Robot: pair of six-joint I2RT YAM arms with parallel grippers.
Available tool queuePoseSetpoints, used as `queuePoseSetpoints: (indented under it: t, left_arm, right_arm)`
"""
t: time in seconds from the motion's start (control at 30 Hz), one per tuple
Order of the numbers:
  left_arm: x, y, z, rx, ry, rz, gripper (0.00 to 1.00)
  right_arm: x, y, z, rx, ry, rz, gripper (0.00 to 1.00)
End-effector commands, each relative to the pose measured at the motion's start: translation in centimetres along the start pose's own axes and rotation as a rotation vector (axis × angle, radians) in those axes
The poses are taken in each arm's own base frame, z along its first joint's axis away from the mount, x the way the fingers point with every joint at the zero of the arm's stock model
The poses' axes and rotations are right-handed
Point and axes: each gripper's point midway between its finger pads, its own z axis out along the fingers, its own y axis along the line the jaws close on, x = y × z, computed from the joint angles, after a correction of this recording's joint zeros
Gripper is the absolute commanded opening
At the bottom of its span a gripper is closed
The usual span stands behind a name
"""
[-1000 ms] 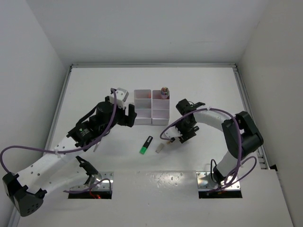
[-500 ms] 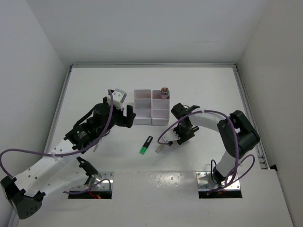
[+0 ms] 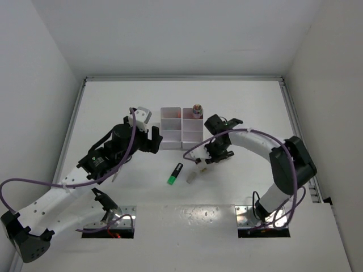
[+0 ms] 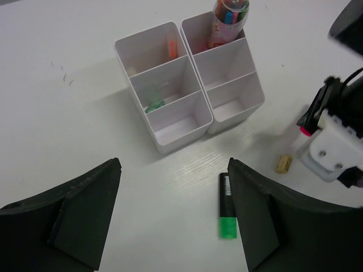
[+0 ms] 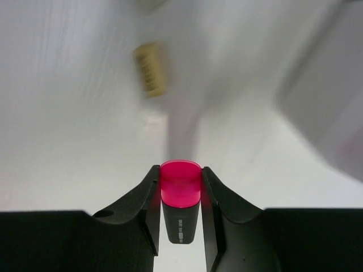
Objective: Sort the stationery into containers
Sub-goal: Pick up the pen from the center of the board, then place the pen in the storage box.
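The white six-compartment organiser [image 3: 181, 129] [image 4: 187, 85] stands mid-table. It holds a tube of pens [image 4: 227, 17] at the back right, an orange item [image 4: 170, 46] and a green item [image 4: 153, 105]. My right gripper [image 3: 203, 161] [image 5: 180, 173] is shut on a pink highlighter [image 5: 180, 190] with a black cap, just right of the organiser's front. A green highlighter [image 3: 174, 173] [image 4: 226, 209] and a beige eraser [image 3: 191, 177] [image 4: 283, 163] [image 5: 150, 69] lie on the table in front. My left gripper [image 3: 154, 139] [image 4: 174, 164] is open and empty, left of the organiser.
The organiser's wall [image 5: 334, 113] shows blurred at the right of the right wrist view. Purple cables loop along both arms. White walls enclose the table on three sides.
My right gripper has closed on the pink highlighter and risen a little. The left arm has barely moved.
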Motion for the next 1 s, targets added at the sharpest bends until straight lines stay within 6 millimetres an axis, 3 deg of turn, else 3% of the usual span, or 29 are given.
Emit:
queuePoseSetpoints:
  t: [0.0, 0.17, 0.27, 0.37, 0.47, 0.5, 0.57, 0.6, 0.63, 0.7, 0.73, 0.97]
  left_arm:
    - [-1.3, 0.4, -0.2, -0.010, -0.056, -0.004, 0.82]
    - [-0.7, 0.4, 0.1, -0.013, -0.038, -0.009, 0.82]
    - [-0.9, 0.3, 0.1, -0.012, -0.047, -0.011, 0.82]
    - [-0.9, 0.3, 0.1, -0.012, -0.047, -0.011, 0.83]
    - [-0.9, 0.3, 0.1, -0.012, -0.047, -0.011, 0.83]
    - [-1.0, 0.5, 0.1, -0.021, -0.048, -0.012, 0.83]
    - [-1.0, 0.5, 0.1, -0.021, -0.048, -0.012, 0.83]
    - [-1.0, 0.5, 0.1, -0.021, -0.048, -0.012, 0.83]
    - [-0.5, 0.6, 0.2, -0.023, -0.040, -0.009, 0.83]
    - [-0.5, 0.6, 0.2, -0.023, -0.040, -0.009, 0.83]
    - [-0.6, 0.7, 0.2, -0.032, -0.041, -0.010, 0.83]
    - [-0.8, 0.7, 0.0, -0.030, -0.050, -0.012, 0.83]
  right_arm:
    - [-7.0, -4.7, -7.7, 0.216, -0.270, 0.103, 0.05]
    - [-12.2, -8.5, -14.5, 0.382, -0.512, 0.221, 0.05]
    - [-13.3, -9.5, -16.3, 0.418, -0.609, 0.263, 0.05]
    - [-15.2, -11.9, -18.9, 0.512, -0.740, 0.292, 0.05]
    - [-16.1, -13.1, -18.9, 0.487, -0.824, 0.422, 0.05]
    - [-16.4, -14.2, -19.9, 0.532, -0.863, 0.428, 0.05]
    - [-15.9, -15.5, -19.0, 0.551, -0.887, 0.543, 0.05]
    - [-15.8, -16.5, -20.0, 0.611, -0.906, 0.556, 0.05]
    - [-15.2, -17.2, -18.7, 0.610, -0.891, 0.593, 0.05]
    - [-15.0, -18.4, -18.5, 0.636, -0.906, 0.625, 0.05]
    - [-14.7, -18.7, -17.2, 0.614, -0.889, 0.643, 0.05]
    - [-12.7, -20.9, -15.3, 0.704, -0.818, 0.649, 0.05]
